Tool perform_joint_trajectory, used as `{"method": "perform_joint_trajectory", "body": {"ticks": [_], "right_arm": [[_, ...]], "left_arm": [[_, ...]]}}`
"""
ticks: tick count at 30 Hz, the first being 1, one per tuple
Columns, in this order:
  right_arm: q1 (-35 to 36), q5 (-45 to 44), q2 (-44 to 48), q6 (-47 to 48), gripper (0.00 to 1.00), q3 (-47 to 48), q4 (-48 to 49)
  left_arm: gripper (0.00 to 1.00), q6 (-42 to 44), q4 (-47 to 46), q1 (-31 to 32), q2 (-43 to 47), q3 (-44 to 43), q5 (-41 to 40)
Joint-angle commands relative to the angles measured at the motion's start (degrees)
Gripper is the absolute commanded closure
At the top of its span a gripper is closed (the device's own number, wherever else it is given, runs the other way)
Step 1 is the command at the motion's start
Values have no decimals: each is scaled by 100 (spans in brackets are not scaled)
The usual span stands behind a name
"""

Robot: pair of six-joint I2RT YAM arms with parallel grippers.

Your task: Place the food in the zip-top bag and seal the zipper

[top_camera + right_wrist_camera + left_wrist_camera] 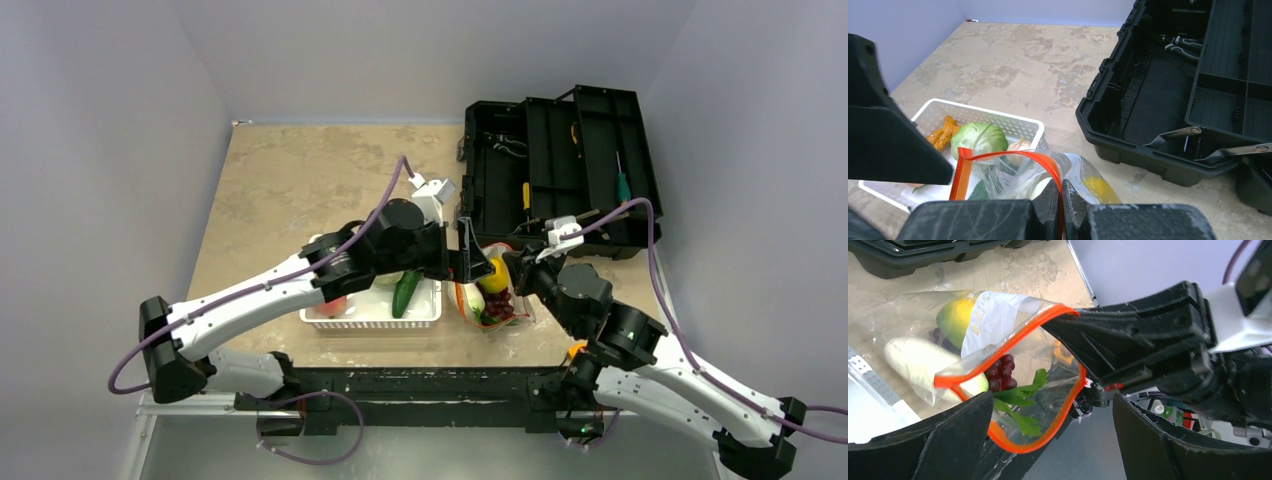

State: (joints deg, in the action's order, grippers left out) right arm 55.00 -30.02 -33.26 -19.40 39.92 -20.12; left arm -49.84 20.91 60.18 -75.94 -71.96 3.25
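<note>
The clear zip-top bag (495,297) lies right of the white basket, its orange-red zipper (1013,347) gaping open. Inside are purple grapes (1002,371), a white radish (918,365), a yellow-green mango (955,317) and green leaves (1018,400). My right gripper (1061,200) is shut on the zipper strip (1013,157) at the bag's mouth and shows in the top view (517,268). My left gripper (1050,401) is open and empty just above the mouth, also in the top view (470,255). The basket holds a green cabbage (979,140), orange pieces (943,133), a mushroom (1019,145), a cucumber (405,292) and a pink peach (335,306).
The white slatted basket (425,318) sits left of the bag near the table's front edge. An open black toolbox (560,170) with tools stands at the back right, close behind the bag. Grey walls close in the table on three sides.
</note>
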Motion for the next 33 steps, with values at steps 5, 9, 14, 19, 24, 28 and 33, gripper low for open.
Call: {"method": "perform_joint_trajectory", "body": {"ticks": [5, 9, 14, 19, 24, 28, 33], "right_arm": [[11, 28, 20, -4, 100, 72, 133], [13, 5, -29, 2, 100, 2, 286], [10, 6, -105, 71, 100, 70, 272], [13, -15, -121, 17, 100, 92, 160], [10, -12, -80, 16, 100, -35, 307], [10, -13, -177, 1, 100, 77, 173], [11, 30, -230, 1, 100, 6, 312]], "left_arm": [[10, 249, 603, -39, 1469, 534, -531], [9, 260, 972, -121, 2105, 737, -846], [7, 479, 1927, -286, 2465, 715, -1508], [7, 515, 2929, -438, 2444, 811, -2216], [9, 158, 3438, -749, 2335, 1224, -2661], [10, -67, 3802, -981, 1975, 1395, -3105], [9, -117, 3925, -1075, 1398, 1475, -3455]]}}
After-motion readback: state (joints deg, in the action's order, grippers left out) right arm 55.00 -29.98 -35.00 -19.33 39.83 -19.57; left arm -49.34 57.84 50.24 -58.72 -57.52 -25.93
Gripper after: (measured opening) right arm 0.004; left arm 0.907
